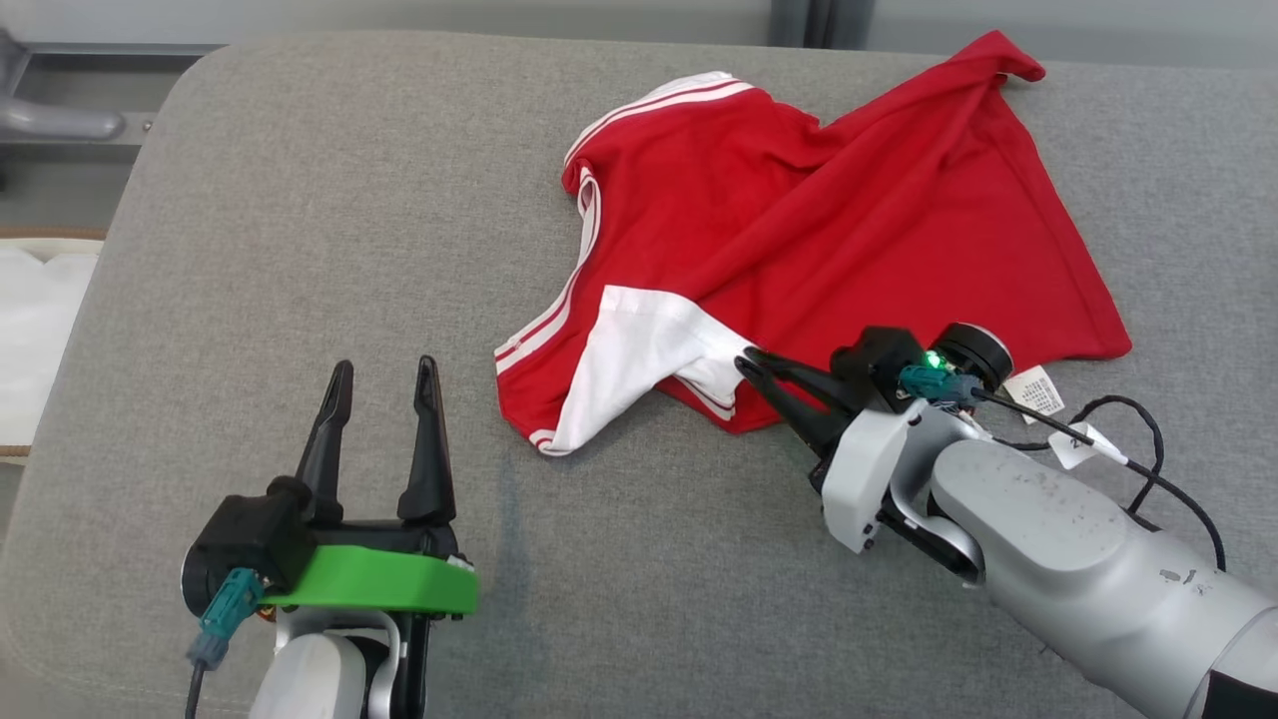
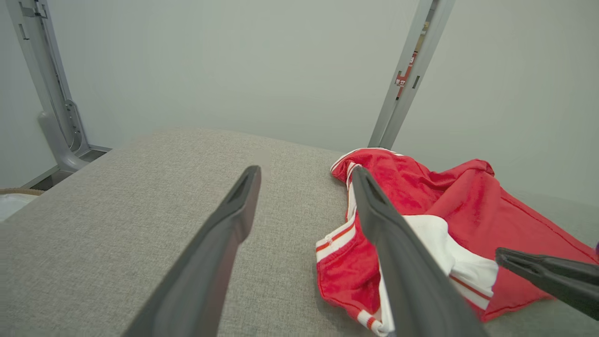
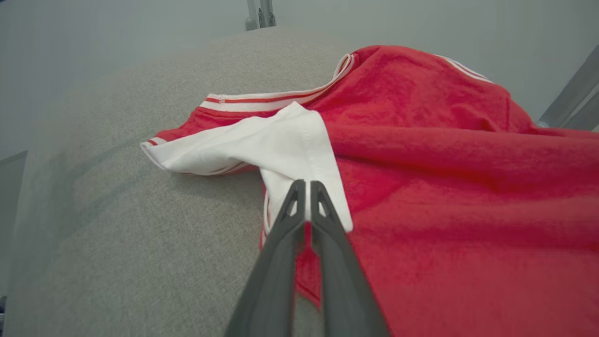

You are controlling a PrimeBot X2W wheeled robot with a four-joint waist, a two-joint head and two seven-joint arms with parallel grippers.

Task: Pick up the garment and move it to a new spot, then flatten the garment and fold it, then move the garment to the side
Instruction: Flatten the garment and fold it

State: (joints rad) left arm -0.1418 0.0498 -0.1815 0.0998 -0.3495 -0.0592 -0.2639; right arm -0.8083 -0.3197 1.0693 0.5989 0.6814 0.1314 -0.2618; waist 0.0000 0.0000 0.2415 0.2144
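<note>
The red garment lies crumpled in the upper right of the head view on the grey fabric-covered table, one corner thrown toward the far edge. Its white sleeve panel points to the lower left.

The right claw comes in low from the lower right. Its fingers are nearly closed but starting to open just over the near edge of that white panel, with no pinched fold showing. How much cloth, if any, sits between them I cannot tell.

The left claw stands at the lower left with its fingers wide apart, holding nothing, well clear of the cloth.

The main risk is a shallow bite. If only the hem is caught, the fabric may slip out as the arm lifts.

A single pinch near the sleeve would also let the rest hang and bunch, so it could land more tangled and be harder to flatten.

A low drag could snag the cloth on the textured cover, or carry the far corner over the table's edge.
</note>
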